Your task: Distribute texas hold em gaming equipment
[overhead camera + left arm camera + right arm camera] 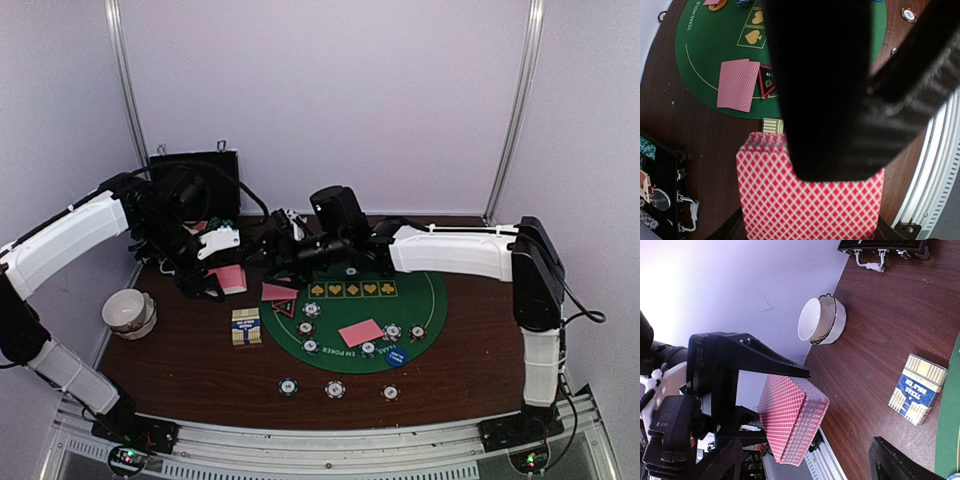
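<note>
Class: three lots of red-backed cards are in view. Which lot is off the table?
The thick stack clamped in the left claw; the edge lot and the middle lot lie flat on the mat.

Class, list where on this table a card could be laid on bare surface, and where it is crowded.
Free: wood between the bowl and the card box; wood right of the mat, up to the right arm. Crowded: the mat's left and near parts, with cards, chips and the marker.

left hand (776, 409) gripping card deck (796, 416), white bowl (821, 320)
</note>
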